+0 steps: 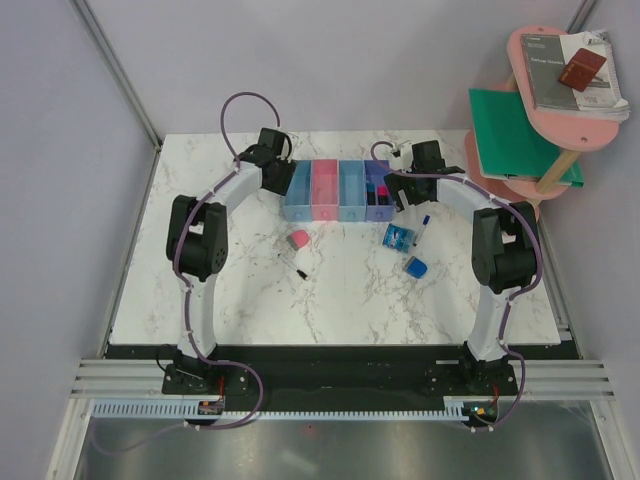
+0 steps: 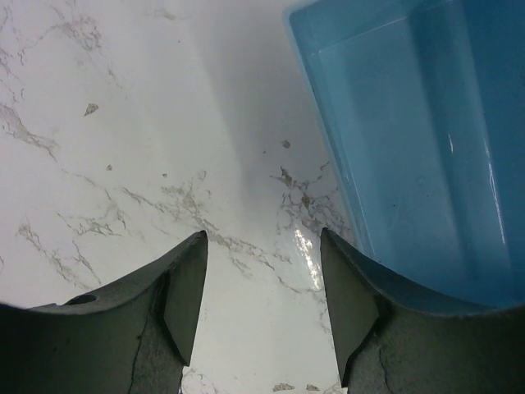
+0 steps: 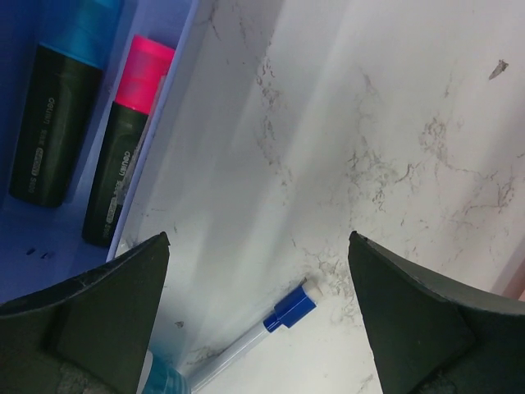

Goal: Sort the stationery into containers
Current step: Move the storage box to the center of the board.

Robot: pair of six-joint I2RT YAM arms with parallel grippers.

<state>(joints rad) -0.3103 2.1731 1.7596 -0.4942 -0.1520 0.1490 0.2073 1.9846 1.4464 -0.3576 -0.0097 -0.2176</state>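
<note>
The containers (image 1: 340, 190) stand in a joined row at the back: light blue, pink, light blue and purple-blue. In the right wrist view the purple-blue bin (image 3: 49, 222) holds a pink-tipped black marker (image 3: 123, 156) and a blue-tipped one (image 3: 57, 123). On the table lie a pink eraser (image 1: 297, 240), a thin black pen (image 1: 300, 270), two blue blocks (image 1: 398, 237) (image 1: 416, 267) and a blue-capped white marker (image 1: 423, 225) (image 3: 283, 316). My left gripper (image 2: 262, 246) (image 1: 280, 178) hangs open and empty beside the leftmost bin (image 2: 410, 148). Open and empty too, my right gripper (image 3: 258, 242) (image 1: 402, 190) hovers over the white marker's cap, just right of the purple-blue bin.
A pink round shelf (image 1: 560, 90) at the back right carries books (image 1: 575, 70) and a green folder (image 1: 515, 135). The marble table (image 1: 340, 310) ends at a black strip where the arm bases are bolted.
</note>
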